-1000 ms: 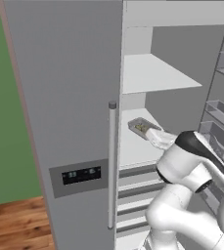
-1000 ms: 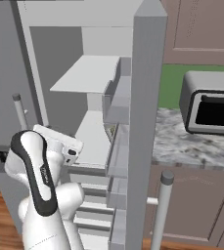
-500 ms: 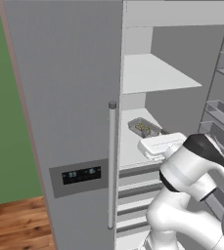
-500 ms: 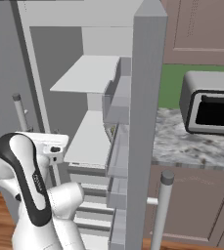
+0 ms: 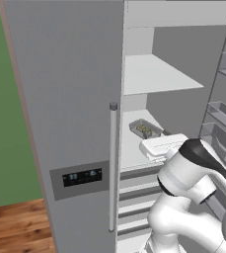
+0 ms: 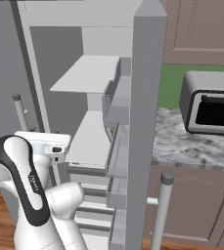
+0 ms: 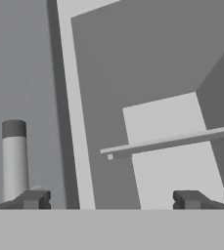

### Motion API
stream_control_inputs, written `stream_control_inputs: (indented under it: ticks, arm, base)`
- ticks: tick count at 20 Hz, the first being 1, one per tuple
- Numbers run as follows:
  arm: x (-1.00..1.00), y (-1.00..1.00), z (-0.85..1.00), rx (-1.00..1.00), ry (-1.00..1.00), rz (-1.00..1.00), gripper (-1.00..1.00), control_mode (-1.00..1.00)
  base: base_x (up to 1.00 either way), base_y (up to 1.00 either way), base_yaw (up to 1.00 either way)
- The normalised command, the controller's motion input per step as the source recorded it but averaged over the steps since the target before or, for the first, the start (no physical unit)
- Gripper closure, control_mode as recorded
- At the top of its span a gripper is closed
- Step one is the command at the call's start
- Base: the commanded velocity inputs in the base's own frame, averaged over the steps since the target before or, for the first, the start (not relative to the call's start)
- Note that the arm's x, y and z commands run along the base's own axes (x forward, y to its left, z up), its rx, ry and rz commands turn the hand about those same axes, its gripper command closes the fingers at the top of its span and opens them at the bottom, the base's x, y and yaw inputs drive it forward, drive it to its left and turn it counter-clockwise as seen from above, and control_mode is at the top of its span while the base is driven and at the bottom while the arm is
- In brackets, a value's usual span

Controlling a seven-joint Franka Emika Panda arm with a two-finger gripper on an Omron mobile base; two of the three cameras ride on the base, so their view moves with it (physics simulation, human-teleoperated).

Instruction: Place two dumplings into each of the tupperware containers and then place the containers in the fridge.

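Withdrawn pincer (image 7: 111,200) gapes short of shelved container (image 5: 145,129).

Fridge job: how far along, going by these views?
Done: one grey container holding dumplings sits on the middle shelf of the open fridge. In hand: nothing; the gripper is open and empty, facing the shelves beside the door handle. Left: I can't make out the second container, so whether it is stored is unsettled.

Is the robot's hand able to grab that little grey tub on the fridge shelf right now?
Not yet. The grey tub sits on the open fridge's middle shelf, nothing blocking it, but the gripper is open and empty, pulled back from that shelf.
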Motion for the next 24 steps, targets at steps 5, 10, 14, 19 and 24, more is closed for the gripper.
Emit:
stream_control_inputs:
  ticks: [5,10,14,19,24]
  arm:
    - [-0.02,-0.02,0.0,0.0,-0.03,-0.02,-1.0,-1.0]
    - [-0.05,0.0,0.0,0.0,-0.02,-0.01,-1.0,1.0]
    - [0.0,0.0,0.0,0.0,0.0,0.0,-1.0,1.0]
    - [0.0,0.0,0.0,0.0,0.0,0.0,-1.0,1.0]
    - [0.0,0.0,0.0,0.0,0.0,0.0,-1.0,1.0]
  base:
    - [0.0,0.0,0.0]
    - [-0.04,0.0,0.0]
    - [-0.57,0.0,-0.12]
    - [-0.59,-0.02,-0.17]
    - [-0.7,-0.02,-0.23]
